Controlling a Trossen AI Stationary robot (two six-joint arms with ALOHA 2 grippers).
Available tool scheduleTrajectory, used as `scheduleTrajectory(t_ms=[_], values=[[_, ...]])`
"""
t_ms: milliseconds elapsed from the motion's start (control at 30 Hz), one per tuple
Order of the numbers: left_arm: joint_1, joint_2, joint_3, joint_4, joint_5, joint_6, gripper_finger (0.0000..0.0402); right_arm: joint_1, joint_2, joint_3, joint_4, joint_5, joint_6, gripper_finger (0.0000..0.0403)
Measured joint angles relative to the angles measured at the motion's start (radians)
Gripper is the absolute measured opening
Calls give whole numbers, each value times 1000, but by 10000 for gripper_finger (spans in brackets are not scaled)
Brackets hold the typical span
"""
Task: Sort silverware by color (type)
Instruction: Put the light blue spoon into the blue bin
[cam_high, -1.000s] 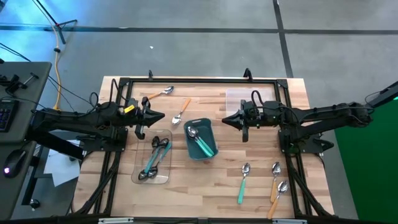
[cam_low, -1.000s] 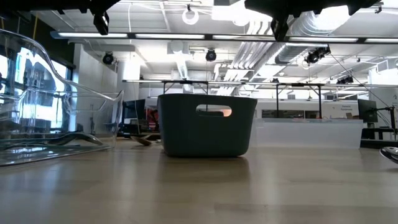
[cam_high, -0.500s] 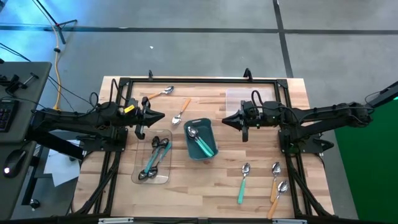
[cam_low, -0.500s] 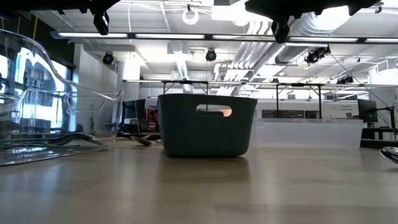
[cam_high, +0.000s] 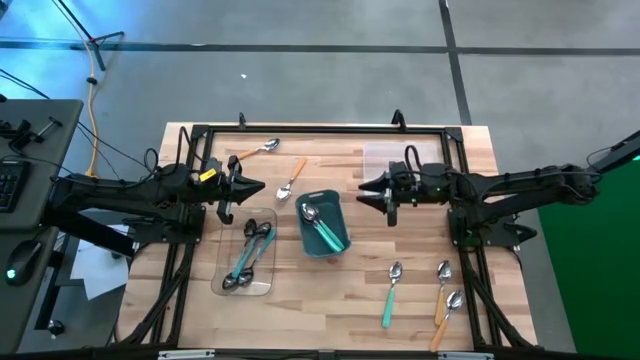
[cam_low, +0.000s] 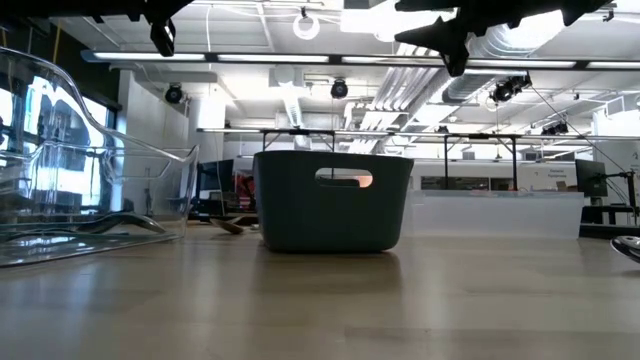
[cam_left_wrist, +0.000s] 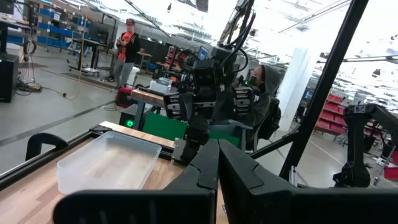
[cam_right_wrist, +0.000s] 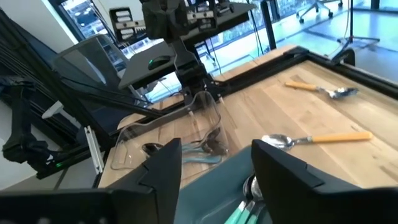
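Right gripper (cam_high: 366, 189) open, empty, hovering mid-bench beside bin (cam_high: 322, 222). Left gripper (cam_high: 257, 188) closed, empty, above tray (cam_high: 247, 266). Nearest loose spoons (cam_high: 440, 290): front right corner, handles running front-back. Probably right arm's reach. Two orange spoons (cam_high: 291, 180) near back edge.

No legible text or labels.

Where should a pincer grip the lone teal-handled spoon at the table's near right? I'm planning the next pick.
Grip the teal-handled spoon across the middle of its thin handle, coming straight down from above. It lies flat on the wooden table, bowl pointing away, with bare wood either side of the handle; the rounded metal bowl looks likelier to slip.
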Motion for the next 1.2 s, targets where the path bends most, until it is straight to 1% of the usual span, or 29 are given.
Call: scheduleTrajectory(t_ms=[500,600,667,733,800,867,1033,1200], values=[[0,0,0,0,0,0,0,0,0,0,-6,1,-4,181],[0,0,0,0,0,0,0,0,0,0,2,-7,29,181],[0,0,0,0,0,0,0,1,0,0,-8,-43,103,181],[0,0,0,0,0,0,0,14,0,0,-40,-115,190,181],[0,0,0,0,-1,0,0,39,0,0,-102,-187,291,181],[0,0,0,-7,-1,0,0,79,0,0,-177,-224,416,181],[0,0,0,-39,-16,0,0,249,9,0,-340,-227,799,181],[0,0,0,-49,-23,-2,0,463,55,0,-383,-154,1156,181]])
